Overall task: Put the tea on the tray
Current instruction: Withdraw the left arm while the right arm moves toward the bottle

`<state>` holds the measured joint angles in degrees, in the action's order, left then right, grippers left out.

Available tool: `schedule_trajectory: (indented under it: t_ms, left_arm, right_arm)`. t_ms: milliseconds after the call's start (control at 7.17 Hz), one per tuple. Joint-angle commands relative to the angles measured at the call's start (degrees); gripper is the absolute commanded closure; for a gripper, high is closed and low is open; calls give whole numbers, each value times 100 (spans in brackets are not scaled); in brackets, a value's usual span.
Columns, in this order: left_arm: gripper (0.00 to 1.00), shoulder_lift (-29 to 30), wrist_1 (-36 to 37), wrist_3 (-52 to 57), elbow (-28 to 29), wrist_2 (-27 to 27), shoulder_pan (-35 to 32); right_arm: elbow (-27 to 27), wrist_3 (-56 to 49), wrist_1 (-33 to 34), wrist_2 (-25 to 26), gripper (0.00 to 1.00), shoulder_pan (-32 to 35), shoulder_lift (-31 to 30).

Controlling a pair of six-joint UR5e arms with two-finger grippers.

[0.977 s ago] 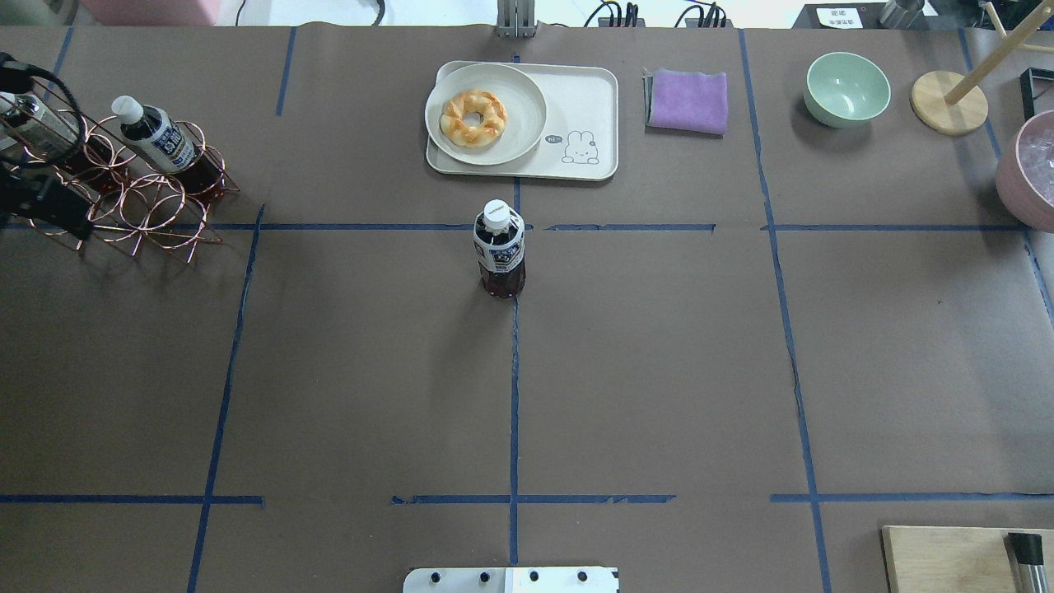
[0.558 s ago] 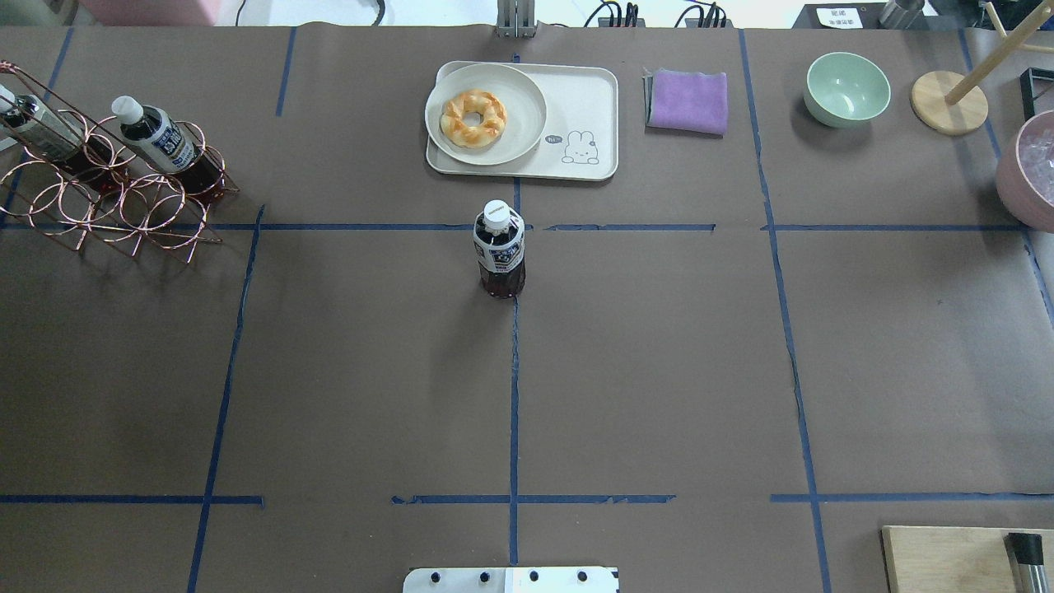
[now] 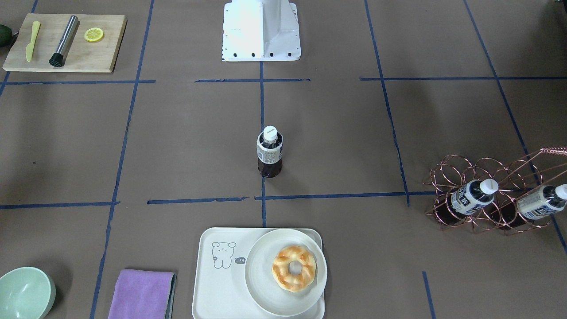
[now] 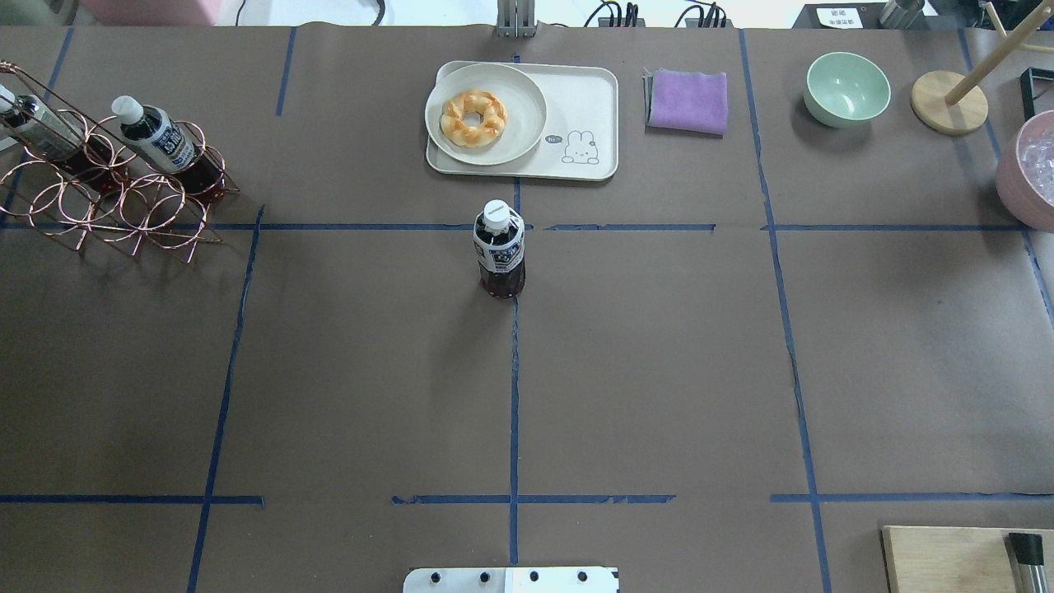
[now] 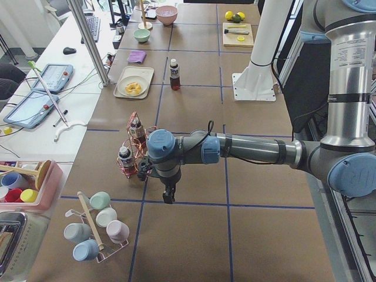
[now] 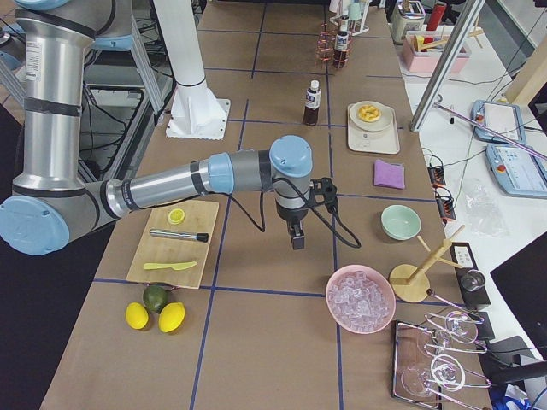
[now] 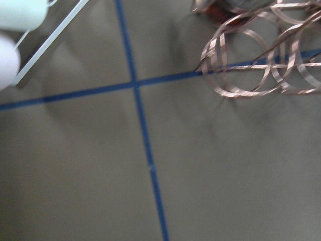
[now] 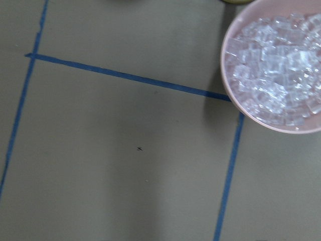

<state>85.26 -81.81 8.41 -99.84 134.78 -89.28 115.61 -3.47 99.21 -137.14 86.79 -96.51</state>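
Note:
One tea bottle [image 4: 499, 247] stands upright at the table's centre, also in the front view [image 3: 269, 153]. Two like bottles [image 4: 156, 140] lie in a copper wire rack [image 4: 115, 206] at the far left. The cream tray [image 4: 589, 107] lies beyond the standing bottle, but nearer than it in the front view [image 3: 221, 283]. My left gripper [image 5: 168, 197] shows only in the exterior left view, well above the table near the rack. My right gripper [image 6: 297, 239] shows only in the exterior right view, near the ice bowl. I cannot tell whether either is open or shut.
A round white plate [image 4: 527, 123] with a donut [image 4: 473, 117] covers the tray's left half. A purple cloth [image 4: 687, 100], a green bowl [image 4: 846, 86] and a pink ice bowl [image 4: 1029, 169] are to the right. A wooden cutting board [image 3: 64, 44] lies near the base.
The left arm's dark end, over the rack at the overhead view's left edge one second ago, has left that view. The standing bottle has not moved.

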Motion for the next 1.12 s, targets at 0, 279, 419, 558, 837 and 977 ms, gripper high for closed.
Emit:
schedule_trajectory:
  t_ms: [0, 279, 419, 558, 837, 977]
  left_arm:
    - [0, -36, -289, -23, 104, 4, -20]
    - [0, -27, -318, -23, 114, 4, -20]
    - [0, -18, -318, -32, 114, 4, -11]
    - [0, -18, -318, -32, 114, 4, -11]
    - [0, -10, -318, -32, 140, 4, -11]
    - [0, -10, -318, -32, 149, 4, -11]
  right_arm:
    - [374, 1613, 10, -94, 0, -887, 734]
    - [349, 3580, 1, -103, 0, -1880, 1849]
    - [226, 4477, 28, -24, 0, -2389, 2551]
    - [77, 5304, 19, 177, 1, -2777, 3193]
    - [-29, 6372, 19, 992, 1, -3525, 3909]
    - [-282, 6724, 28, 1396, 1, -3876, 4294]
